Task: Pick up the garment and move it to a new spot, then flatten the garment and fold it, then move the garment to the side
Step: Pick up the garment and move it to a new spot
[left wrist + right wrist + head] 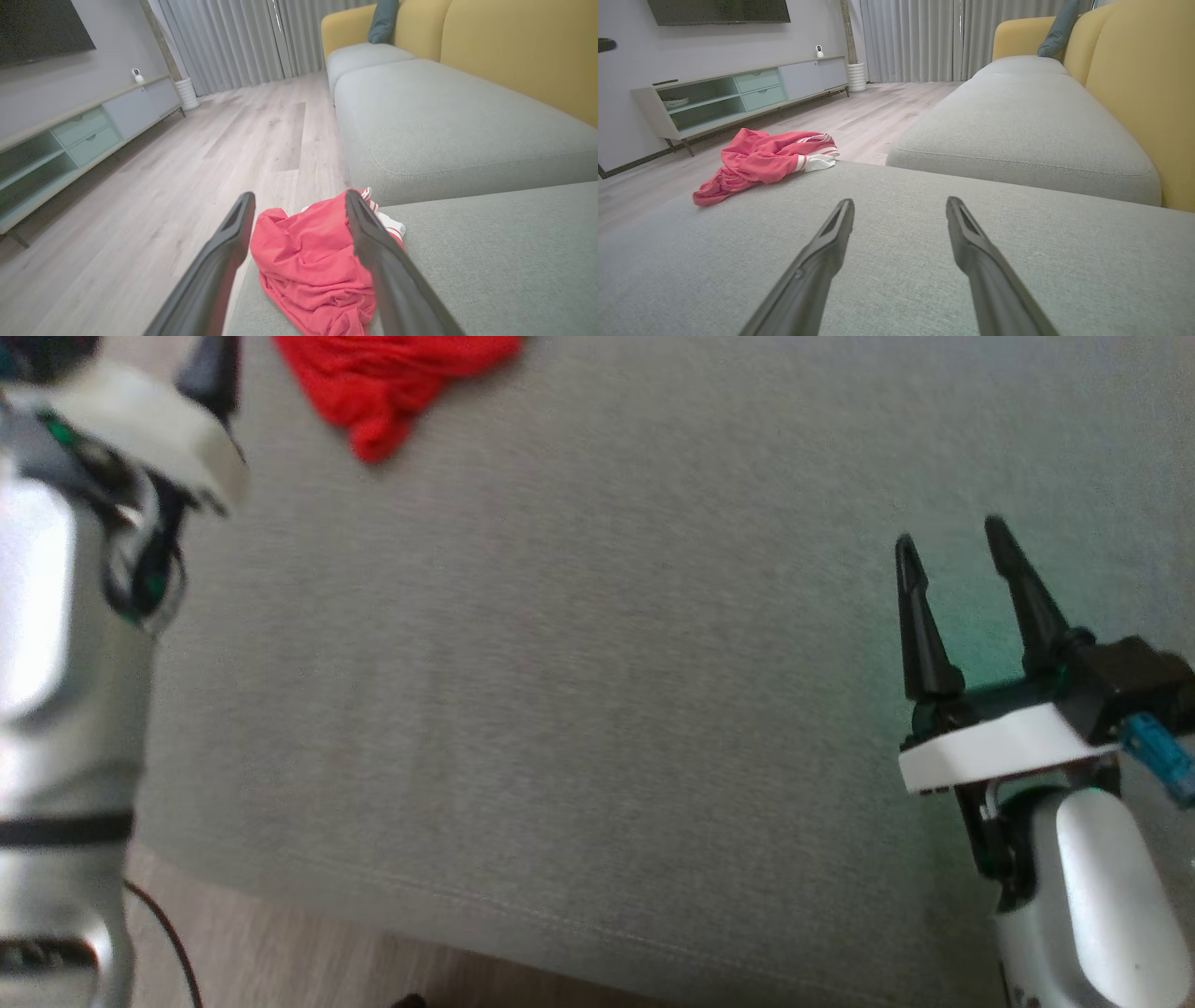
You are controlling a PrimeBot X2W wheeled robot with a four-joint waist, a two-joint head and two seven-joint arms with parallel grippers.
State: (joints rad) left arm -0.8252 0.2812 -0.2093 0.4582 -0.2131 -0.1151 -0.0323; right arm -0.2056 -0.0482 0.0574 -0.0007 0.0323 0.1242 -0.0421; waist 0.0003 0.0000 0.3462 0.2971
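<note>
A red garment [392, 383] lies crumpled at the edge of the grey sofa seat [560, 709], above wood floor [187, 163]. A TV cabinet [738, 93] lines the wall. Left gripper [300, 196] and right gripper [949, 534] gape, empty.

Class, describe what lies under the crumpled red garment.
The red garment lies on the grey sofa cushion, near its edge. The patch beneath is covered, so anything there is hidden.

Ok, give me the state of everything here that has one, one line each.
red garment: crumpled in a heap at the edge of the sofa cushion, unheld.
left gripper: open, empty, pointing at the garment.
right gripper: open, empty, over bare cushion.
curtains: drawn shut.
television: screen dark.
drawers: shut.
</note>
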